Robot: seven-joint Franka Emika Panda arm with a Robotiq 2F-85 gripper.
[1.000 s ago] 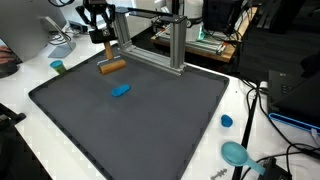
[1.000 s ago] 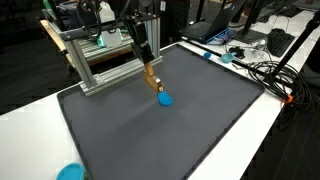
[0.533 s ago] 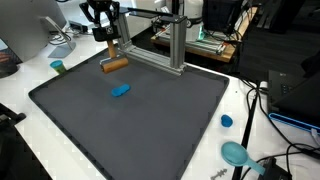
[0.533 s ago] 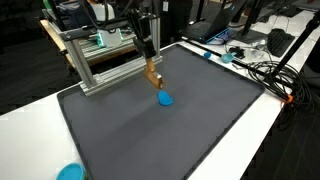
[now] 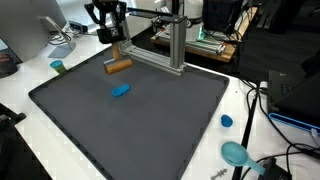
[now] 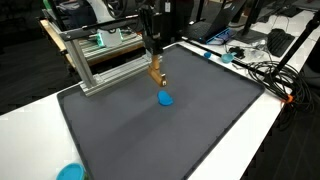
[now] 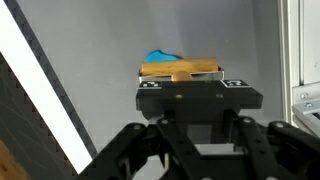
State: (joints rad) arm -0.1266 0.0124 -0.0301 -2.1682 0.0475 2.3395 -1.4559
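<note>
Wooden and tan-orange, the roller (image 5: 118,67) hung crosswise in the pincer, which pinched it from above near the far edge of the dark mat (image 5: 150,120). An aluminium frame (image 5: 178,45) stood just beside it. A blue piece (image 5: 121,90) lay on the mat nearby, apart from the roller.

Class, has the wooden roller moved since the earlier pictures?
Yes. Held by the tool, the wooden roller has shifted slightly right in an exterior view, toward the metal frame; the blue piece stayed put.

Tan roller (image 5: 118,67), horizontal, perhaps wooden
</note>
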